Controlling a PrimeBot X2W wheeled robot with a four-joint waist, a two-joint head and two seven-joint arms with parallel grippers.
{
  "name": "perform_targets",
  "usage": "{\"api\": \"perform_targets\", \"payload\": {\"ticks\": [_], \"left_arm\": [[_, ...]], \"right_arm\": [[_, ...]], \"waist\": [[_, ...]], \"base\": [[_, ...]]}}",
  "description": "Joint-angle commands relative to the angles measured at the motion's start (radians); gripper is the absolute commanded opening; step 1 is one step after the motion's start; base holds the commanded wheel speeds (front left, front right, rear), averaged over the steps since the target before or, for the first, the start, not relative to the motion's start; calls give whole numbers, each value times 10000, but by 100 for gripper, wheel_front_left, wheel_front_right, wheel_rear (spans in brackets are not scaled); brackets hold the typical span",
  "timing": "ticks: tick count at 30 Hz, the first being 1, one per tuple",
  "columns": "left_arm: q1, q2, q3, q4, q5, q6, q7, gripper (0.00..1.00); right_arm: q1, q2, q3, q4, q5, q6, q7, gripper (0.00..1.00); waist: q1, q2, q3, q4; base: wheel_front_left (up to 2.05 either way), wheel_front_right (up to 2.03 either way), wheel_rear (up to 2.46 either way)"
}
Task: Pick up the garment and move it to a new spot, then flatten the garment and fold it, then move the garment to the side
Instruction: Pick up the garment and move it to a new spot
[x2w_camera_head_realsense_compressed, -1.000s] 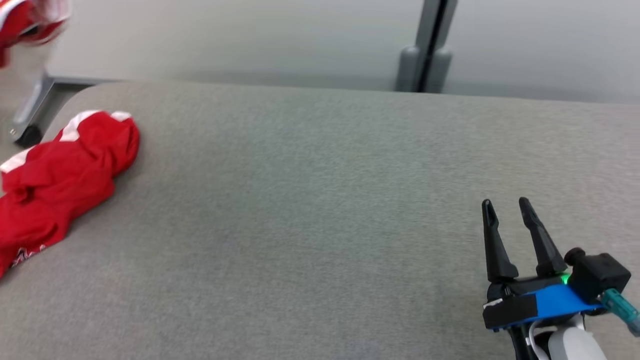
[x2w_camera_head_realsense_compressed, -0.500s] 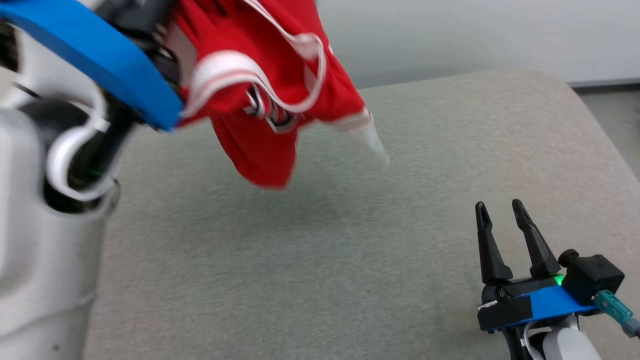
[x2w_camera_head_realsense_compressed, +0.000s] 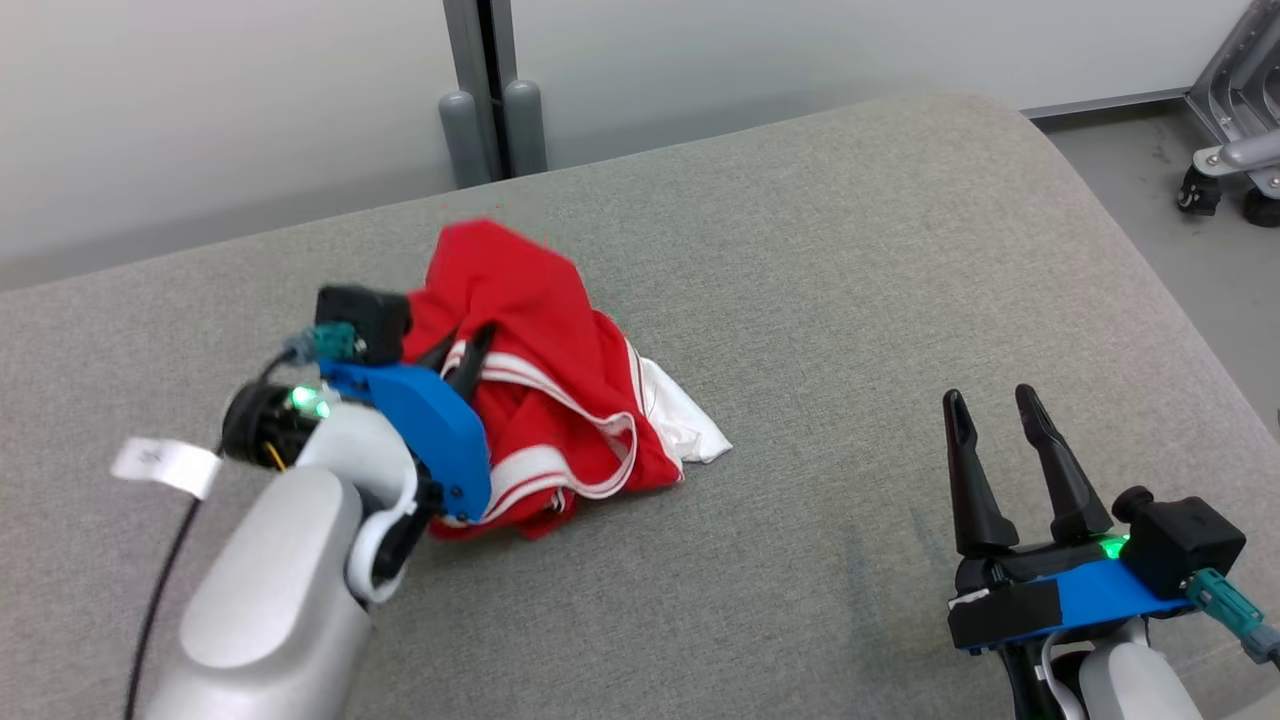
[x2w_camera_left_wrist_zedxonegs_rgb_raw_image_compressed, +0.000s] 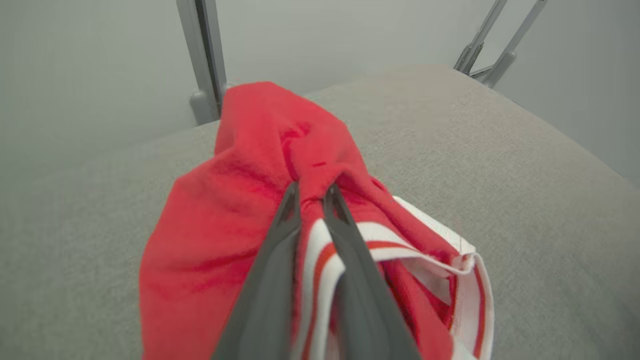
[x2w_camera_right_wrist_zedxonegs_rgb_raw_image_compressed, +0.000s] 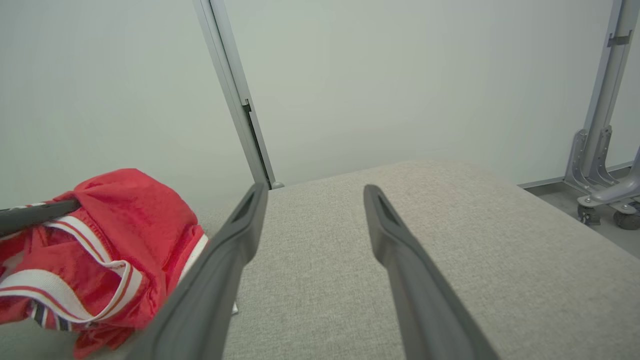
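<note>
The garment, red with white trim, lay bunched on the grey padded surface in the head view, at ten o'clock from the right gripper. The left gripper pinched a fold, likely to place it. The left wrist view showed its jaws clamped on red cloth. The right wrist view showed the right jaws apart and empty, the garment at nine o'clock, seemingly ready to help flatten.

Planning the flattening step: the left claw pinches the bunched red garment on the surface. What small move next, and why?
Probably open the left claw and release: the garment rests crumpled on the grey surface, and the right claw stands open, free to help.
</note>
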Motion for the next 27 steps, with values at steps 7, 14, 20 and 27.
{"api": "perform_targets", "payload": {"ticks": [7, 14, 20, 27], "left_arm": [[189, -776, -92, 1537, 191, 263, -1723, 100], [948, -1042, 369, 1253, -86, 323, -3972, 100], [1848, -703, 777, 628, -33, 653, -5031, 100], [3318, -112, 1634, -654, 354, 1203, -5510, 100]], "right_arm": [[117, -30, -224, -15, -189, 1, -40, 100], [393, -34, -399, -175, -375, 1, 112, 100], [586, -32, -525, -329, -501, 1, 335, 100], [792, -32, -639, -457, -650, 1, 601, 100]], "waist": [[0, 0, -171, 428], [0, 0, -693, 1303], [0, 0, -904, 1800], [0, 0, -1073, 2218]], "base": [[0, 0, 0], [0, 0, 0], [0, 0, 0], [0, 0, 0]]}}
